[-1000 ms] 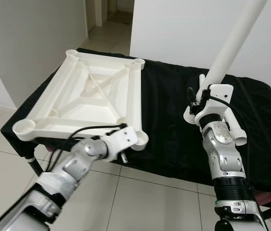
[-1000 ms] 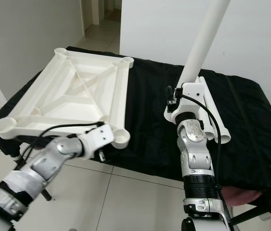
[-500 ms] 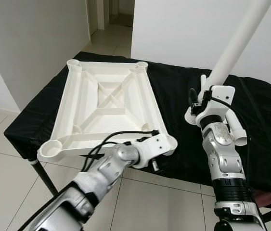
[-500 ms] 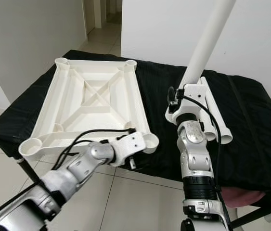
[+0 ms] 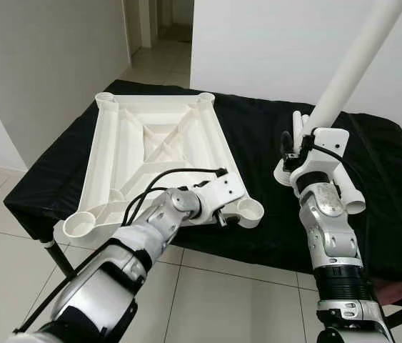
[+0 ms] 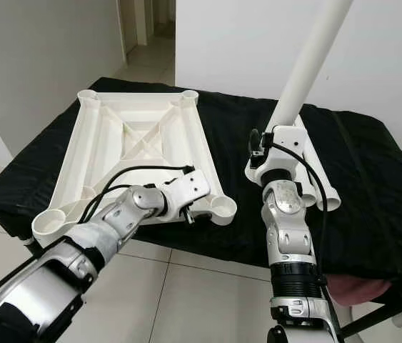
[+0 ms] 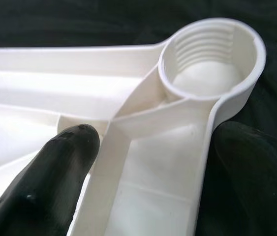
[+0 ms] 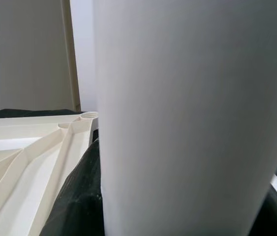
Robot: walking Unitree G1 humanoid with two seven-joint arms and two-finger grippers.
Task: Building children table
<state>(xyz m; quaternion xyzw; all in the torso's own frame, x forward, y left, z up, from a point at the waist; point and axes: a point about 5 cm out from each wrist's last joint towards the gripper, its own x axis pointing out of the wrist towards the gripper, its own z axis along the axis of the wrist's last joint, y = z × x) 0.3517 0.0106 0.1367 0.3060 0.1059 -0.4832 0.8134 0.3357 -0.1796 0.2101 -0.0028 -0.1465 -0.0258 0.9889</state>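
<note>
The white plastic tabletop lies upside down on the black-covered table, ribs and corner sockets facing up. My left gripper is open around its near rim beside the near-right threaded socket; one black finger sits inside the rim, the other outside. My right gripper is shut on a long white leg tube that it holds upright, leaning up and to the right over the table. In the right wrist view that leg is close up with the tabletop behind it.
Another white leg tube lies on the black cloth behind my right wrist. The table's front edge overhangs a tiled floor. A white wall stands behind, with a hallway opening at the back left.
The tabletop has swung round and come down flat on the table, its near corner shifting right with my left gripper on it. The right arm and leg have barely moved.
</note>
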